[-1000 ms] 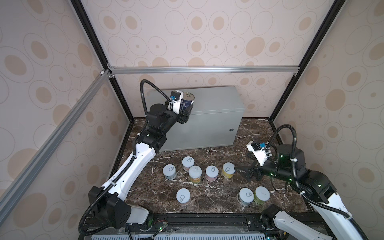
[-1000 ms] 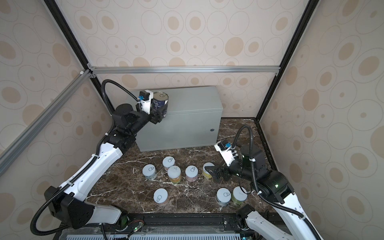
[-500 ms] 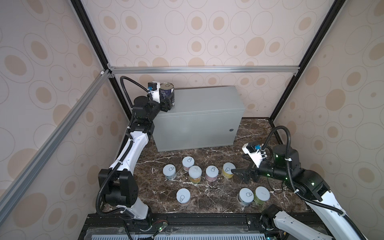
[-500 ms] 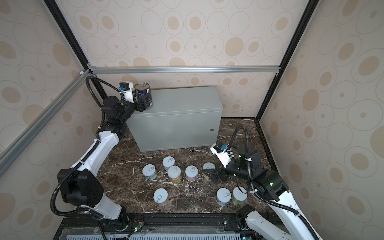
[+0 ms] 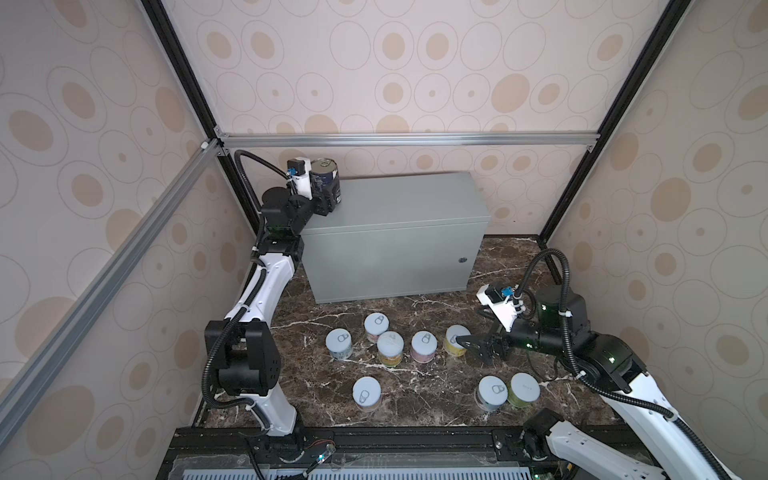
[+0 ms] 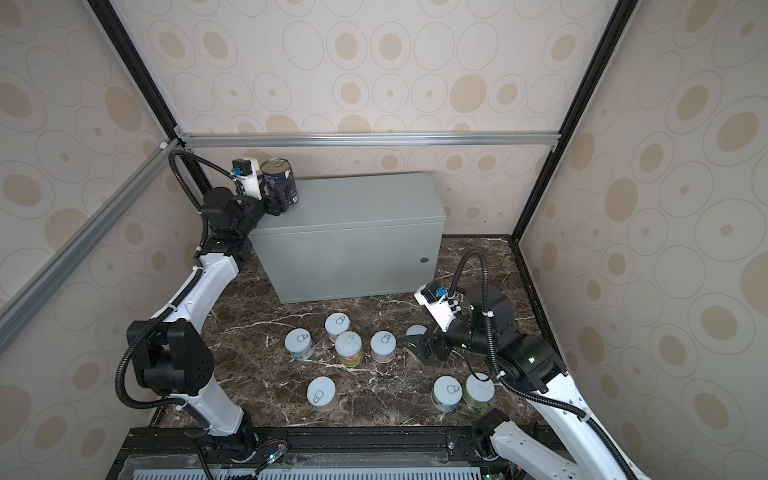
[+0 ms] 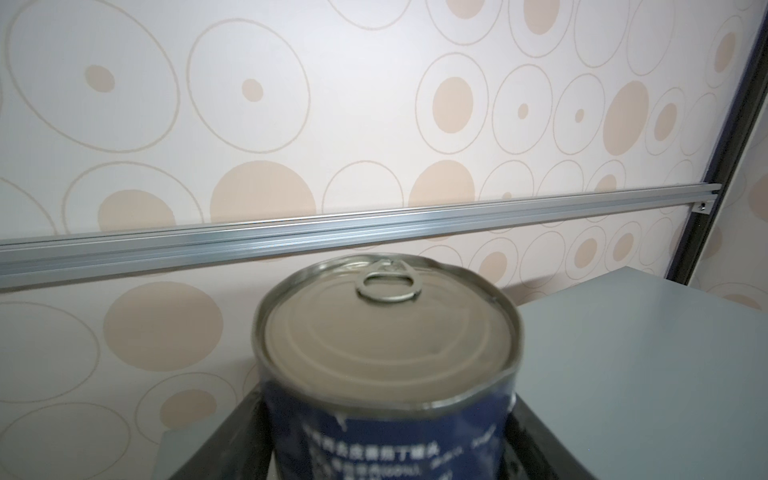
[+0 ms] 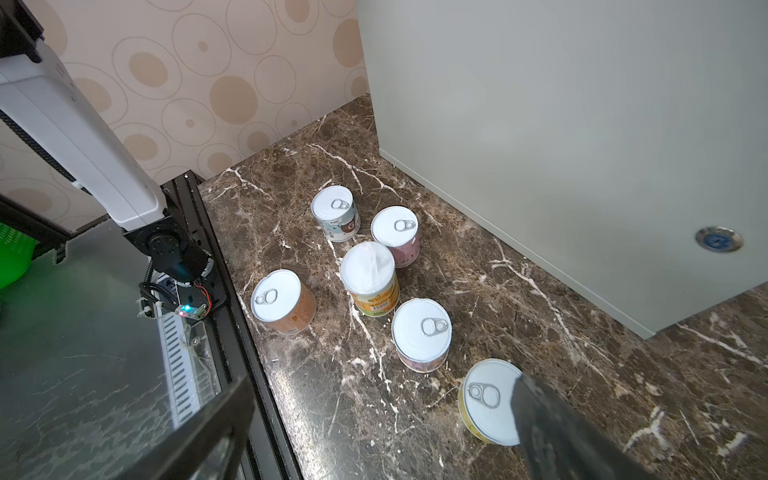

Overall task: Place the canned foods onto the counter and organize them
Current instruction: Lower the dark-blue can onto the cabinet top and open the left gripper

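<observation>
**Hazards**

1. The right gripper [image 5: 468, 350] has its jaws released and wide, with nothing held, and sits high over the marble [image 5: 436, 380]. In the right wrist view one finger [image 8: 540, 424] overlaps the lid of the yellow can [image 5: 456, 338].
   - If the gripper descends off-centre, that finger would likely land on the lid instead of passing the can's wall. This would tip or shove the can.
   - The pink can [image 5: 424, 346] stands just beside the yellow can, so a shove would probably carry into it.

2. The left gripper [image 5: 328, 197] has its jaws clenched on the blue can [image 5: 325, 179]. The can is upright at the left rear corner of the counter [image 5: 395, 199] top. Whether its base touches the top cannot be told.
   - Release above the surface would let the can drop and possibly topple.
   - The can is close to the counter's left end. If part of the base overhangs that end, the can could tip off on release.

**Inventory**

- Small cans [image 5: 366, 392] on the marble: eight. Three are at the front, and five are clustered between them and the counter.
- Blue can: one, in the left gripper.
- Cans in total: nine, none yet standing free on the counter.
- Counter: one.
- Grippers: two.
</observation>
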Robot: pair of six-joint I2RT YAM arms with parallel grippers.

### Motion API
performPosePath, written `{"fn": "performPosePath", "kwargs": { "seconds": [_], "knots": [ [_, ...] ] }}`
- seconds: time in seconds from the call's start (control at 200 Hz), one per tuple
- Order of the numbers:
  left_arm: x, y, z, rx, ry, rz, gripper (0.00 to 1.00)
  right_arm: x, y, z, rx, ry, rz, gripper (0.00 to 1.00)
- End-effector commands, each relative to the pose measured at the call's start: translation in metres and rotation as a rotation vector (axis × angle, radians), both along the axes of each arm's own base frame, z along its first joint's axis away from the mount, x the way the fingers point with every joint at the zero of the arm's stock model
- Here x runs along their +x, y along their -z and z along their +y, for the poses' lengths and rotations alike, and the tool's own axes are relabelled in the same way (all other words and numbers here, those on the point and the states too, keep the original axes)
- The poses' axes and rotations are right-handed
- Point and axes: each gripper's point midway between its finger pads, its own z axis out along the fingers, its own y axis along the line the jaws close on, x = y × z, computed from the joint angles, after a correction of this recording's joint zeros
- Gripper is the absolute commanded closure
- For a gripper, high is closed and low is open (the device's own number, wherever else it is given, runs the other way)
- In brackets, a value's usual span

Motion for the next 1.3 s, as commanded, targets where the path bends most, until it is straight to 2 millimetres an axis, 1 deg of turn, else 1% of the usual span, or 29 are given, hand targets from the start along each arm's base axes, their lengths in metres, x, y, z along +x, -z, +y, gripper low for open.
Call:
{"fn": "performPosePath", "kwargs": {
  "seconds": [0.0, 0.18, 0.41, 0.535, 0.63, 0.725, 0.79, 0.865, 0.89, 0.99, 1.08, 1.145, 1.285, 1.295],
  "knots": [
    [-0.008, -0.044, 0.015, 0.005, -0.026, -0.132, 0.34, 0.002, -0.001, 0.006, 0.022, -0.019, 0.001, 0.00],
    [-0.004, -0.040, 0.025, 0.012, -0.034, -0.126, 0.32, 0.004, -0.002, 0.009, 0.039, -0.024, 0.008, 0.00],
    [0.004, -0.036, 0.029, 0.016, -0.016, -0.119, 0.30, 0.003, -0.003, 0.009, 0.048, -0.019, 0.018, 0.00],
    [0.011, -0.032, 0.031, 0.015, -0.013, -0.109, 0.29, 0.002, -0.005, 0.009, 0.058, -0.017, 0.020, 0.00],
    [0.014, -0.033, 0.032, 0.015, -0.014, -0.109, 0.28, 0.001, -0.006, 0.010, 0.062, -0.021, 0.022, 0.00],
    [0.014, -0.034, 0.034, 0.010, -0.017, -0.113, 0.23, 0.001, -0.007, 0.009, 0.064, -0.020, 0.024, 0.00],
    [0.012, -0.035, 0.034, 0.008, -0.017, -0.116, 0.15, 0.001, -0.007, 0.009, 0.066, -0.017, 0.025, 0.00],
    [0.007, -0.040, 0.033, 0.008, -0.016, -0.124, 0.04, 0.001, -0.006, 0.010, 0.064, -0.017, 0.030, 0.00],
    [0.005, -0.041, 0.034, 0.008, -0.017, -0.127, 0.02, 0.001, -0.007, 0.009, 0.066, -0.016, 0.030, 0.00],
    [-0.008, -0.054, 0.035, 0.006, -0.020, -0.147, 0.02, 0.002, -0.007, 0.010, 0.068, -0.010, 0.036, 0.00],
    [-0.025, -0.067, 0.035, 0.004, -0.022, -0.157, 0.02, 0.004, -0.007, 0.010, 0.070, 0.001, 0.048, 0.00],
    [-0.039, -0.073, 0.039, -0.002, -0.046, -0.150, 0.02, 0.006, -0.006, 0.009, 0.071, 0.015, 0.064, 0.00],
    [-0.071, -0.077, 0.049, -0.014, -0.120, -0.097, 0.02, 0.006, -0.003, 0.012, 0.086, 0.023, 0.104, 0.00],
    [-0.072, -0.073, 0.049, -0.015, -0.123, -0.074, 0.02, 0.006, -0.003, 0.013, 0.086, 0.024, 0.106, 0.00]
  ]
}}
